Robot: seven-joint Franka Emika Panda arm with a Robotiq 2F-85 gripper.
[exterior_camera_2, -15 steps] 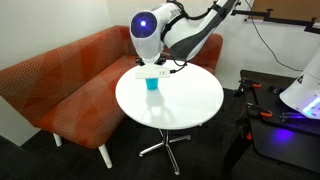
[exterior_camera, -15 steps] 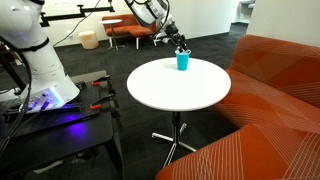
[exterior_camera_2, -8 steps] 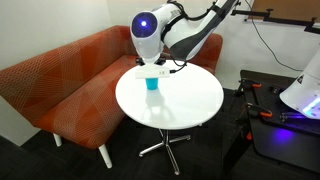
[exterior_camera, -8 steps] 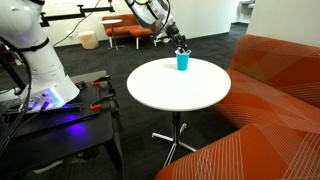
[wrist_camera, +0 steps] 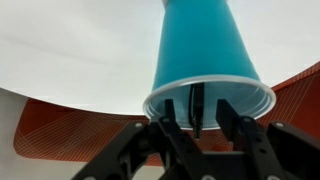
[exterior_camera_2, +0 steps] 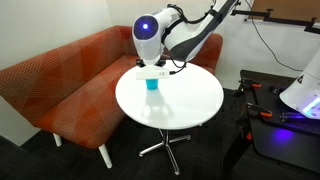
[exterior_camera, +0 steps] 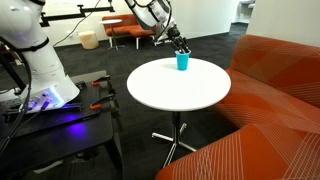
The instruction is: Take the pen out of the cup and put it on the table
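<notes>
The teal-blue cup stands near the far edge of the round white table, and it shows in both exterior views. In the wrist view the cup fills the middle, its pale rim towards the camera. The thin dark pen stands inside it and pokes past the rim. My gripper is open just above the cup's mouth, one finger on each side of the pen and not touching it. In both exterior views the gripper hangs right over the cup.
An orange sofa curves round the table's far side. A dark bench with purple light carries the arm's white base. The table stands on a metal pedestal with spreading feet.
</notes>
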